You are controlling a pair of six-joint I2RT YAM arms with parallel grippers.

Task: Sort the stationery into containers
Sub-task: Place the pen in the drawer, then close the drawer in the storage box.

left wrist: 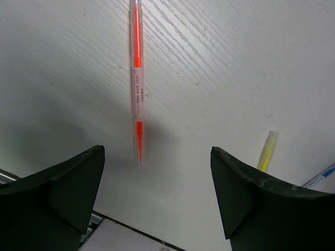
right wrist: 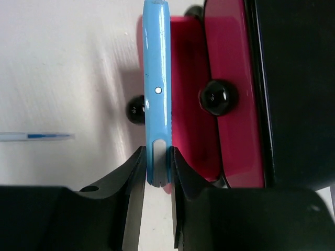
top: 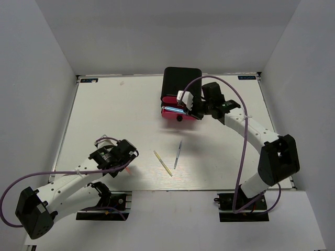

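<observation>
My right gripper is shut on a light blue utility knife, which hangs over the pulled-out pink drawer of the black cabinet. Two round black knobs show beside the knife. My left gripper stands open low over the table, with nothing between its fingers. A thin red-orange pen lies just ahead of it. A yellow pen and a blue-grey pen lie mid-table.
The white table has walls on three sides. In the left wrist view its near edge runs just below the open fingers. The cabinet stands at the back centre.
</observation>
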